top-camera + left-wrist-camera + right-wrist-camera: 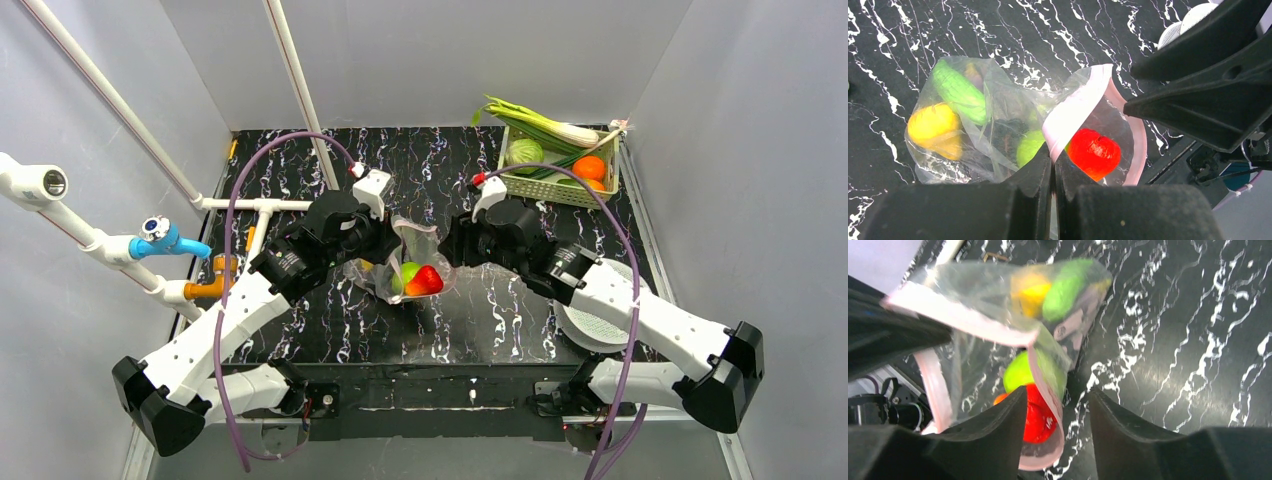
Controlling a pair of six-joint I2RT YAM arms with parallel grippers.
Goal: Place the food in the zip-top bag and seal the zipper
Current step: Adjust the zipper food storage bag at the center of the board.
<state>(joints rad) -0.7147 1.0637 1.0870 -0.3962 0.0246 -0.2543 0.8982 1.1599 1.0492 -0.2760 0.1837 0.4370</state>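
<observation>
Left gripper (1053, 154): jaws together, clamped on zipper (1075, 107).
Right gripper (1057, 397): jaws apart, straddling the pink edge.
Zip-top bag (400, 262): between both, mouth open.
Food (1094, 152): inside, near mouth.
Risk: spilling if tipped; strip slipping, seal incomplete.

Lab robot cell: grey walls (420, 60), PVC pipes (290, 60).

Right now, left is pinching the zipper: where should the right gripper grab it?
Probably the free zipper stretch between the open right gripper fingers, coming from the side opposite the left gripper. It stands as a thin raised edge there, so jaws can close across its flat faces.
</observation>
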